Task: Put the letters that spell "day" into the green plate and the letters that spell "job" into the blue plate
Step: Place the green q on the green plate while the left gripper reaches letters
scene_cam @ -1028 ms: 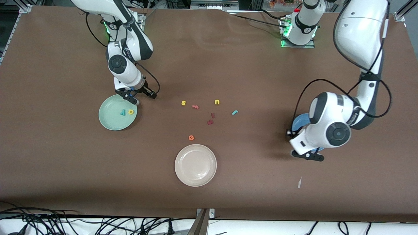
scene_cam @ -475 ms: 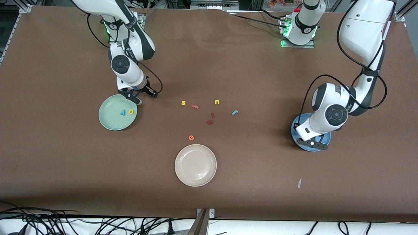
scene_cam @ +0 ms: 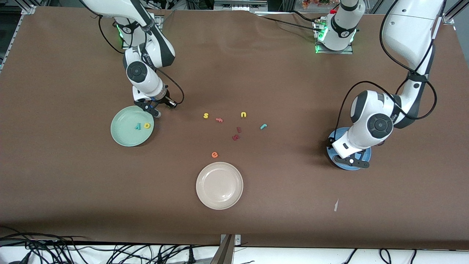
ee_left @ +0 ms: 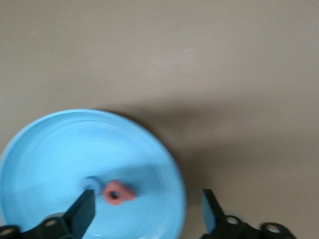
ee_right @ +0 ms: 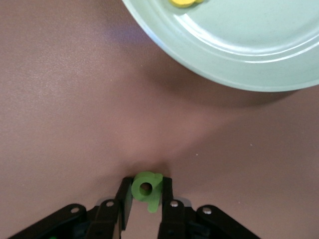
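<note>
In the right wrist view my right gripper [ee_right: 146,186] is shut on the green d [ee_right: 145,189], low over the brown table just off the green plate's [ee_right: 239,59] rim. In the front view the right gripper [scene_cam: 153,111] stands at the edge of the green plate [scene_cam: 122,132], which holds the teal y [scene_cam: 137,126] and yellow a [scene_cam: 147,125]. My left gripper [scene_cam: 351,161] hangs open over the blue plate [scene_cam: 365,156]. The salmon-pink b [ee_left: 118,193] lies free in the blue plate [ee_left: 50,149] between the open left gripper's [ee_left: 147,204] fingers. The teal j [scene_cam: 263,126] lies mid-table.
Mid-table lie a yellow s [scene_cam: 206,116], a reddish letter [scene_cam: 219,119], a yellow u [scene_cam: 243,114], two dark red letters [scene_cam: 239,129] and an orange e [scene_cam: 214,154]. A cream-white plate [scene_cam: 219,185] sits nearer the front camera. A white scrap [scene_cam: 336,205] lies near the blue plate.
The left gripper moved in over the blue plate and opened, leaving the pink b in it. The right gripper closed on the green d beside the green plate.
</note>
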